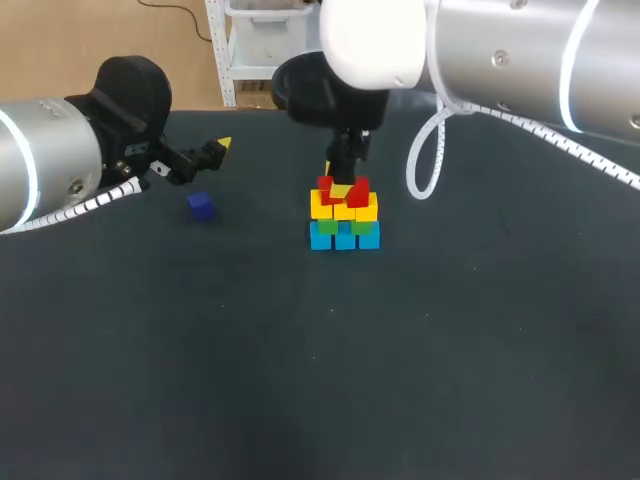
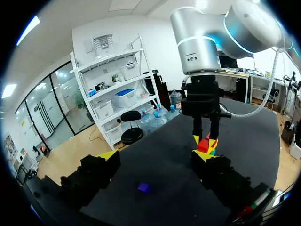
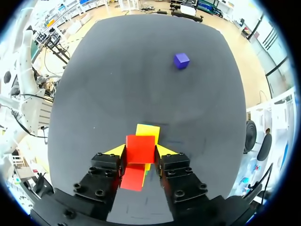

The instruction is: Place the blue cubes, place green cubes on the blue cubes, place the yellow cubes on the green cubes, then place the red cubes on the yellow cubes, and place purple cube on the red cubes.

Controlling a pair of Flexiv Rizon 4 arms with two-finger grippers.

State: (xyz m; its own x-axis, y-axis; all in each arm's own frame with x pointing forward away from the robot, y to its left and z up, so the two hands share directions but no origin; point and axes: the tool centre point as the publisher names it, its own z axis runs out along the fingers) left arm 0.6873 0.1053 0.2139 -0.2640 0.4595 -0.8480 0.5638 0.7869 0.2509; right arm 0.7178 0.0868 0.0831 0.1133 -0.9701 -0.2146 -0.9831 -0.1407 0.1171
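- Your left tool [image 1: 215, 150] hangs in the upper left of the head view with its fingers spread wide and nothing between them. Hold it out there, well apart from the stack, so the arms do not crowd each other.
- The purple cube [image 1: 201, 206] lies loose on the desk [image 1: 320, 400], just below that tool in the head view and well left of the stack. It is the cap, so it waits until the red layer is finished.
- At centre frame the stack stands with blue cubes [image 1: 345, 238] at the bottom, green cubes [image 1: 328, 226] on them, and yellow cubes [image 1: 345, 210] above.
- Your right tool [image 1: 345, 172] stands over the stack, clamped on a red cube [image 3: 140, 148] from two sides, with a second red cube [image 3: 133, 176] right beside it.
- You cannot tell whether the held cube is fully seated on the yellow layer. Ease it straight down until it rests flat, square with its red neighbour.
- Release by parting the fingers only a little, since a wide opening could knock the neighbour.
- Then lift straight up. Any sideways drag would likely topple the narrow tower.
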